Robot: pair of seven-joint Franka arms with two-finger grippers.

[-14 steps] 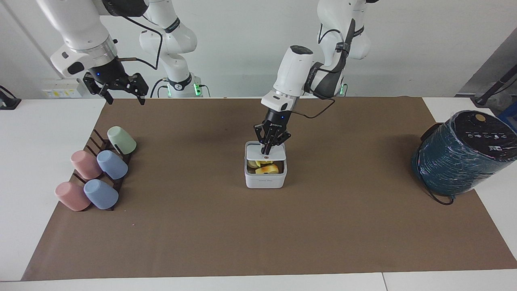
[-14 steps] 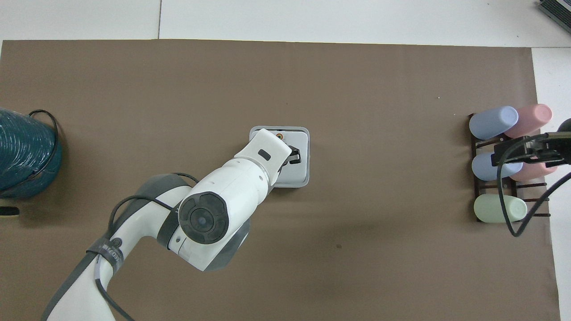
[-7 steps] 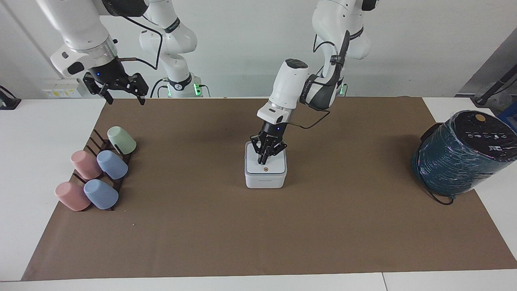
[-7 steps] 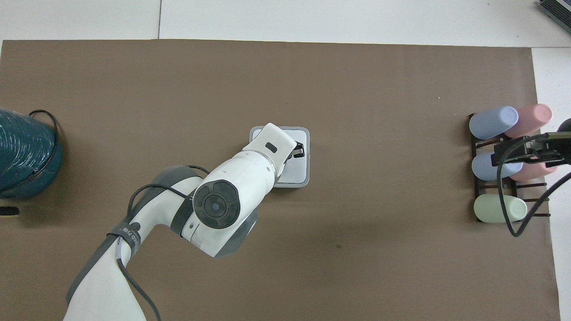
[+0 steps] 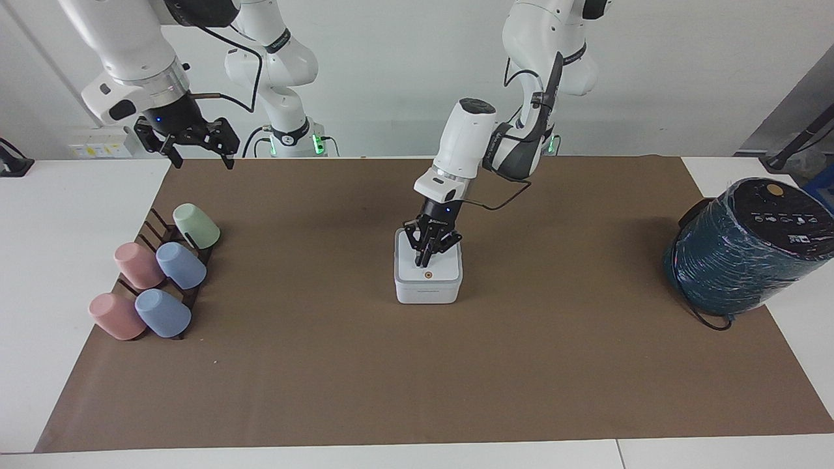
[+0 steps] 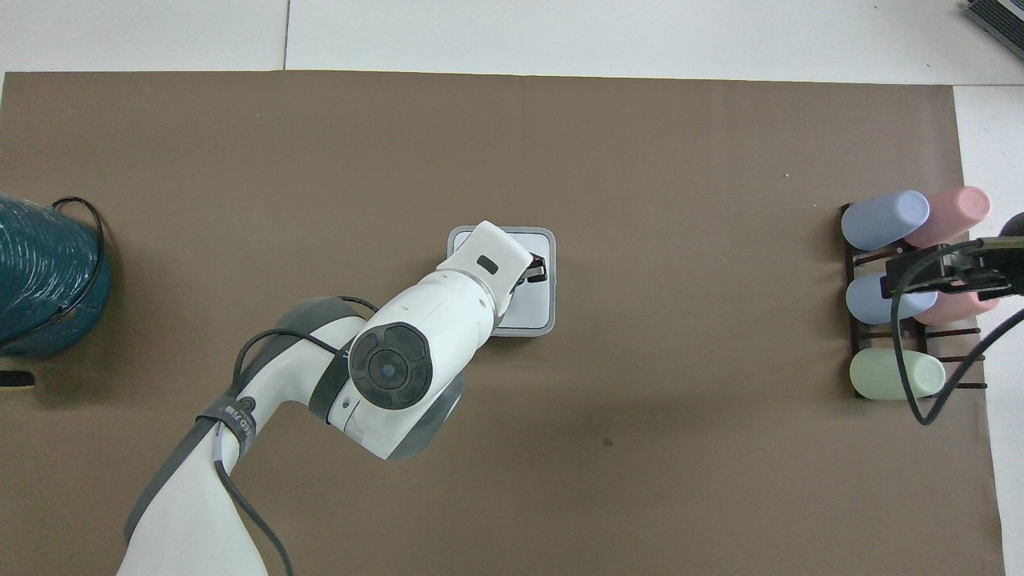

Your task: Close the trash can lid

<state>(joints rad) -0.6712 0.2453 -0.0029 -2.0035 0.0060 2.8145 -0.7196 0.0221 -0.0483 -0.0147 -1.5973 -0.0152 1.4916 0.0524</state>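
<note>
The small white trash can [image 5: 427, 293] stands in the middle of the brown mat. Its lid [image 5: 444, 266] lies flat on the grey rim, orange dot up. My left gripper [image 5: 421, 260] is shut, and its tips point down onto the lid just nearer the robots than the dot. In the overhead view the left hand covers most of the lid [image 6: 534, 306]; the can's rim [image 6: 550, 323] shows beside it, and only a bit of the left gripper [image 6: 534, 270] shows. My right gripper [image 5: 200, 158] waits open in the air, over the mat's edge by the cup rack.
A dark rack with several pastel cups [image 5: 156, 280] lies at the right arm's end of the mat, also in the overhead view [image 6: 904, 288]. A big dark-teal wrapped cylinder [image 5: 743, 247] with a black cable stands at the left arm's end.
The lid went from half open, with fruit showing inside, to flat on the can, with my left gripper moving down on it. Over the last half second almost nothing moved. The right arm stayed still.
</note>
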